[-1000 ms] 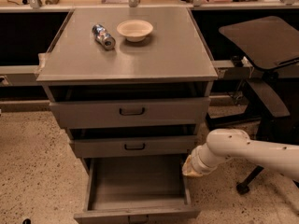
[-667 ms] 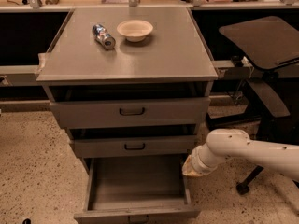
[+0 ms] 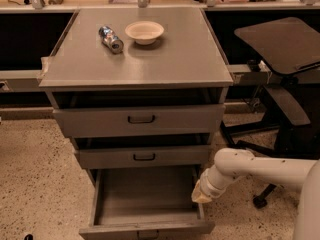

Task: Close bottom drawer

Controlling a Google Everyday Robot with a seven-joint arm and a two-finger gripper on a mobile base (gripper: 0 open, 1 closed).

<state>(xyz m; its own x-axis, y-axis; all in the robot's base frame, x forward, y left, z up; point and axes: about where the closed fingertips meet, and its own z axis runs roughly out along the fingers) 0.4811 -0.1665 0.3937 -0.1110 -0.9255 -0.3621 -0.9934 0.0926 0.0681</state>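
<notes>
Bottom drawer (image 3: 145, 196): matt grey, smooth, with the look of painted metal on its floor and walls.
Cabinet top (image 3: 150, 64): the same smooth grey, with a soft sheen under the light.
Gripper (image 3: 202, 194): dull pale-tan covering, at the arm's tip just beside the bottom drawer's right wall.
Arm (image 3: 260, 170): smooth off-white shell, plastic-looking, faintly glossy.
Bowl (image 3: 144, 32): cream, smooth, matt; paper or plastic, cannot tell.
Can (image 3: 110, 39): shiny metal with blue print.
Floor (image 3: 35, 174): beige speckled stone look, smooth.
Chair (image 3: 282, 44): dark matt padding.
</notes>
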